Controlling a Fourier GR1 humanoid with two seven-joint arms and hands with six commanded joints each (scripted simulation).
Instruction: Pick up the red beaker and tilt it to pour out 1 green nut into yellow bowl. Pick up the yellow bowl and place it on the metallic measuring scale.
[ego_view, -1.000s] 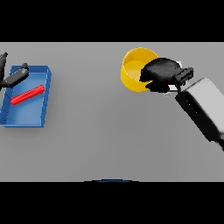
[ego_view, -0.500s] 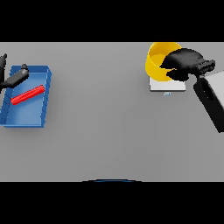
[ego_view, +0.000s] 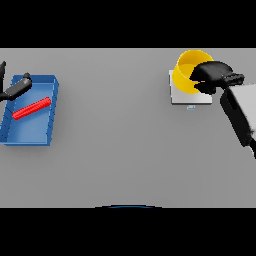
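A: Over the metallic measuring scale sits the yellow bowl; right hand fingers curled round its rim.

B: Left hand, well left of scale, above blue tray; fingers unclear; red beaker lies in tray.

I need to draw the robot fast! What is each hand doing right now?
Left hand: open, holding nothing, over the blue tray's edge.
Right hand: fingers curled round the yellow bowl, above the scale.

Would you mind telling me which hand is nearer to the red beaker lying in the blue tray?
The left. The left hand overhangs the blue tray's upper left corner, just above the red beaker. The right hand is far across the table, curled round the yellow bowl.
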